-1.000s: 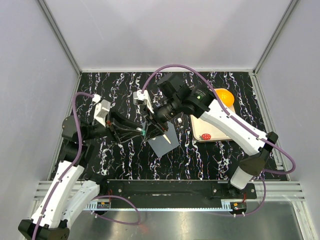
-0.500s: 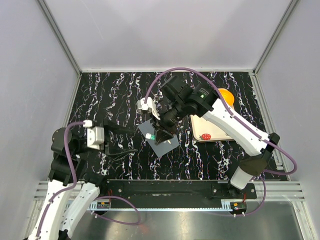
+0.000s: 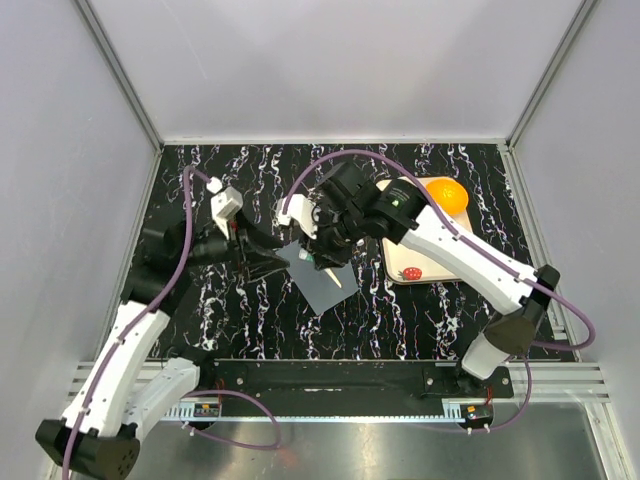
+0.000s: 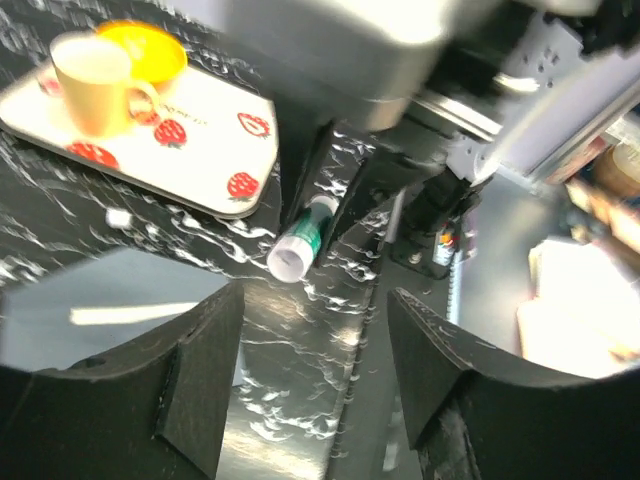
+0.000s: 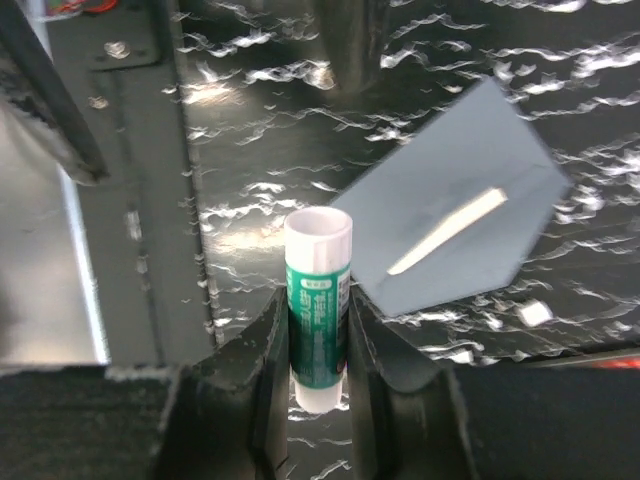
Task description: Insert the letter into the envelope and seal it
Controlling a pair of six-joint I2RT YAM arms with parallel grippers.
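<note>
The slate-grey envelope (image 3: 325, 283) lies flat on the black marbled table, and in the right wrist view the envelope (image 5: 450, 210) has its pointed flap spread out. A narrow tan strip (image 5: 447, 232) crosses it; I cannot tell whether that is the letter's edge. Otherwise the letter is hidden. My right gripper (image 5: 318, 335) is shut on a green-and-white glue stick (image 5: 318, 295), held high above the envelope's left corner (image 3: 305, 256). My left gripper (image 3: 268, 256) stands open and empty just left of it, the glue stick (image 4: 300, 245) in front of its fingers (image 4: 200, 380).
A strawberry-printed cream tray (image 3: 412, 262) sits right of the envelope with an orange bowl (image 3: 449, 195) and a beige cup (image 4: 95, 85) on it. A small white piece (image 5: 535, 313) lies on the table beside the envelope. The black rail (image 3: 330, 378) runs along the near edge.
My left gripper opened, pulled back toward the near left, then swung back beside the envelope. The right gripper stayed over the envelope holding the glue stick, shifting only slightly.
</note>
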